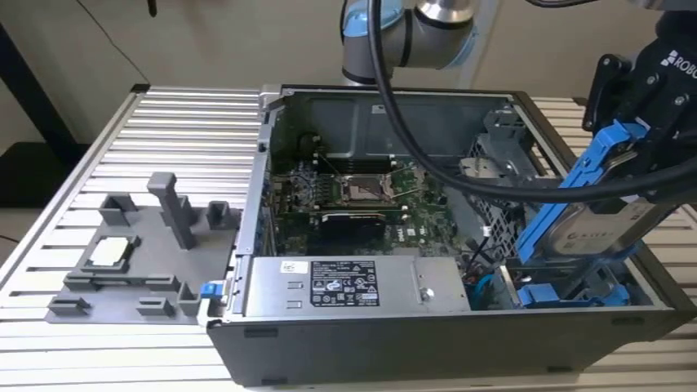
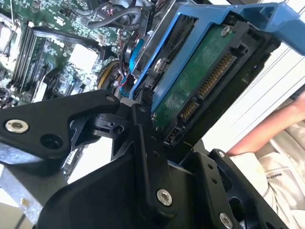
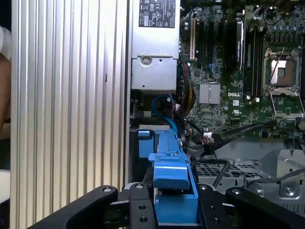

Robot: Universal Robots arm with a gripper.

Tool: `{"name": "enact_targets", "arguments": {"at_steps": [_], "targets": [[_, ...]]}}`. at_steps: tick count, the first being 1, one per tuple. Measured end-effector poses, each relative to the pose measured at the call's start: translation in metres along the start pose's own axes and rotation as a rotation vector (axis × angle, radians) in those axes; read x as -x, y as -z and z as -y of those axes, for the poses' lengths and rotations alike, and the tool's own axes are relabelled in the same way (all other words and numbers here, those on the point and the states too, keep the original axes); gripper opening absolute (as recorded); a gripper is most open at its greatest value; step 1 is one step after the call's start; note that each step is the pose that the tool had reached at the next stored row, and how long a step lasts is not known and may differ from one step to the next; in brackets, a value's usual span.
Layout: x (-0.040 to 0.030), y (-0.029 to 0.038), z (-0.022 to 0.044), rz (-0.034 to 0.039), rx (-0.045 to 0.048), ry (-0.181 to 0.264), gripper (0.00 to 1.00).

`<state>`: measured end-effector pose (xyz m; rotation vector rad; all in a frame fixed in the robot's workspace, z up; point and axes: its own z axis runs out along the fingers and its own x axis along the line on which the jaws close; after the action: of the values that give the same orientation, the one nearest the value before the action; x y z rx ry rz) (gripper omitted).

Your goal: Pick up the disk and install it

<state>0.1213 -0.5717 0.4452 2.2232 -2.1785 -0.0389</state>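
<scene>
One silver-grey, blue-framed disk (image 1: 597,229) tilted over the dark-grey metal computer case (image 1: 360,347).
Your black hand (image 1: 637,139) grasps its blue frame's upper end.

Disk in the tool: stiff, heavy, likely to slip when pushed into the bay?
Probably stiff and dense: the disk is a metal-bodied slab. Its blue carrier is thin plastic, so may flex. The tool grips one end, disk hanging tilted, so it might pivot.
</scene>
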Motion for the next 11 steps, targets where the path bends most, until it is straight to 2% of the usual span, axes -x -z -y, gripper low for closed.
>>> {"name": "enact_targets", "arguments": {"at_steps": [5, 11], "targets": [[-0.0001, -0.0052, 0.0009, 0.0011, 0.0000, 0.004, 0.33], [-0.0005, -0.0158, 0.0020, 0.0010, 0.0000, 0.005, 0.33]]}}
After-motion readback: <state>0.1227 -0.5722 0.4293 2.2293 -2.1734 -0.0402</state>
